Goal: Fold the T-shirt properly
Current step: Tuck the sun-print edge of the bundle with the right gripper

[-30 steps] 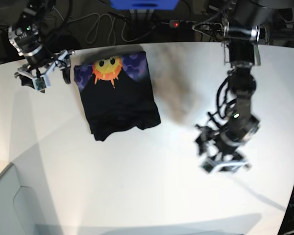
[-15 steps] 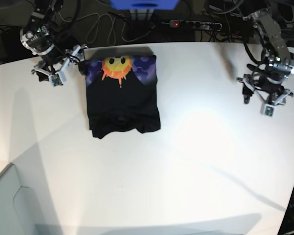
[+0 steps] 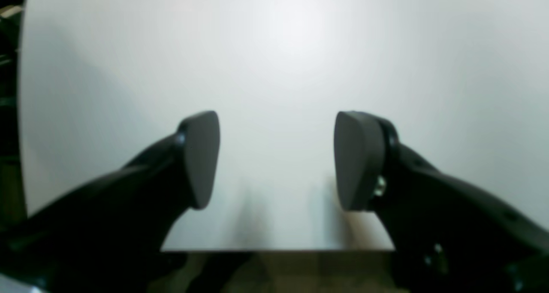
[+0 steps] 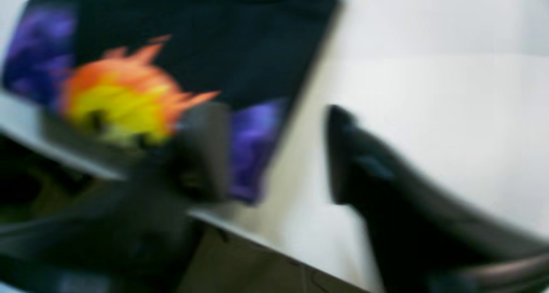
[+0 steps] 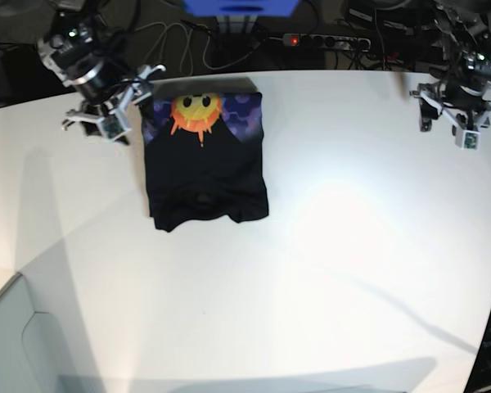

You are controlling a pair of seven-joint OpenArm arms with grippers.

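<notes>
The T-shirt (image 5: pixel 204 160), folded near the worktop's (image 5: pixel 327 270) far-left edge, is light, limp cloth best pinched at a hem corner; left gripper (image 3: pixel 276 160) fingers stand wide and empty, right gripper (image 4: pixel 279 155) parted beside it, holding nothing

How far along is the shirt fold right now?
Done, it seems: the black cloth T-shirt with the orange sun print lies as a compact folded rectangle on the white table. In hand: nothing. The left end effector is open over bare table, and the right end effector sits beside the shirt's printed end, holding no cloth. Left: perhaps tidying the slightly uneven plain end.
</notes>
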